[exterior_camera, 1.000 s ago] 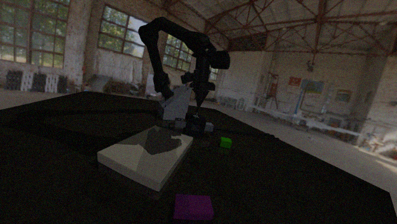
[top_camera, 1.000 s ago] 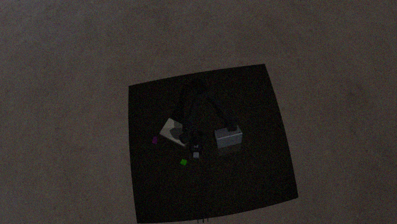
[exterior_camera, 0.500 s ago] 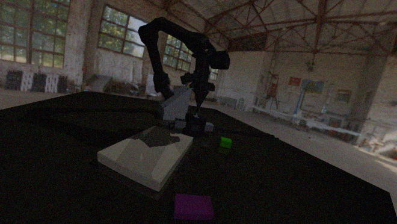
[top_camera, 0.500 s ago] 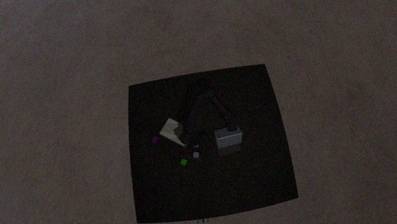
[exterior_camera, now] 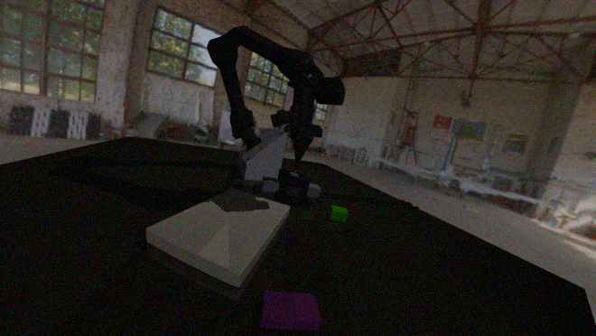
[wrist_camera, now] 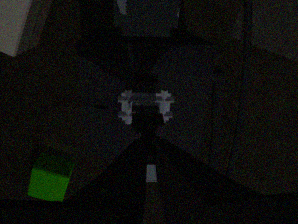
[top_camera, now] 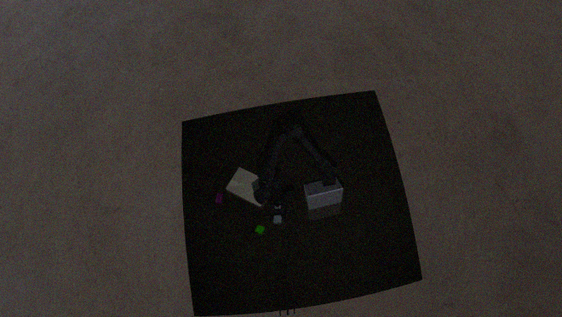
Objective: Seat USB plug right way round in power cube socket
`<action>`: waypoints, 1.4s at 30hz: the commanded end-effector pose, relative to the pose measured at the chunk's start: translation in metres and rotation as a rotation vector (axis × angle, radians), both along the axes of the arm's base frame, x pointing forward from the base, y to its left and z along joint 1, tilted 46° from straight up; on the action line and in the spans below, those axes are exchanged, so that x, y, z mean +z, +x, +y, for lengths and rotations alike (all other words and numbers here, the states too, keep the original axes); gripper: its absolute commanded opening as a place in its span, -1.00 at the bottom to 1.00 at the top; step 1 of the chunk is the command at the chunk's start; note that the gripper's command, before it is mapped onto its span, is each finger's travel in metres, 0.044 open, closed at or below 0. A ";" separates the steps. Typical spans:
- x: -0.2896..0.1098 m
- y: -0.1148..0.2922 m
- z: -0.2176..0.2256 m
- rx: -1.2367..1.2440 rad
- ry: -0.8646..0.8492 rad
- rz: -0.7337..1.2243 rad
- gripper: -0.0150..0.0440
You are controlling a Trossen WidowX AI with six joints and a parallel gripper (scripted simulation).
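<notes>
No words, nos. or labels can be read anywhere. The pics are too dark and blurry. Colored signs hang on the far wall in the exterior view, but their writing is too fuzzy to read.

Top looks down from afar, exterior low, wrist close; all share the green cube point(top_camera: 260, 229).
</notes>
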State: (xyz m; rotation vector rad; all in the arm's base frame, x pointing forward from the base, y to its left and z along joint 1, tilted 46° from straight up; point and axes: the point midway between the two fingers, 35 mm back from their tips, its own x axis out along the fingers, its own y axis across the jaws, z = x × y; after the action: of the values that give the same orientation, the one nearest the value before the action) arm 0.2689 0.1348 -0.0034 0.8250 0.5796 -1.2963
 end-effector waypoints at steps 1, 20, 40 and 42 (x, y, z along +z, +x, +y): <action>-0.001 0.000 0.000 0.002 0.003 0.002 -0.49; -0.002 0.000 -0.002 0.002 0.003 0.002 -0.49; -0.004 0.001 -0.003 0.002 0.003 0.002 -0.49; -0.004 0.001 -0.003 0.002 0.003 0.002 -0.49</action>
State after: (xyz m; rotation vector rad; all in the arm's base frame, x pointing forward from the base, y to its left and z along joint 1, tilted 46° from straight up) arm 0.2696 0.1317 -0.0068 0.8276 0.5821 -1.2970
